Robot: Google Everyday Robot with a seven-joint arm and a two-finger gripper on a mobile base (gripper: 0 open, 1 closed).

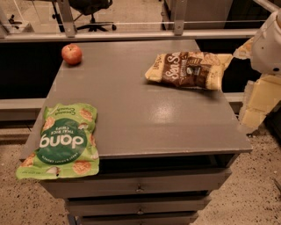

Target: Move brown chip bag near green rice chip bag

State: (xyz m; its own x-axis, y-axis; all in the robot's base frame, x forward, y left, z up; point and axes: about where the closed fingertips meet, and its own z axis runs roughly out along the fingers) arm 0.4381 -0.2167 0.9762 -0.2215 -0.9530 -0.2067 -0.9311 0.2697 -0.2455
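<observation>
The brown chip bag [189, 69], dark brown in the middle with cream ends and white script, lies at the far right of the grey cabinet top [140, 105]. Its right end hangs past the right edge. My gripper [251, 85], white wrist with cream parts, is just off the table's right side, right next to that end of the bag. The green rice chip bag [63, 140] with white "dang" lettering lies flat at the front left corner, its front end hanging over the edge. The two bags are far apart, on opposite sides of the top.
A red apple [71, 54] sits at the back left corner. The cabinet has drawers [139, 189] below its front edge. A metal rail [131, 34] runs behind the table. An office chair [90, 13] stands beyond it. Speckled floor lies to the right.
</observation>
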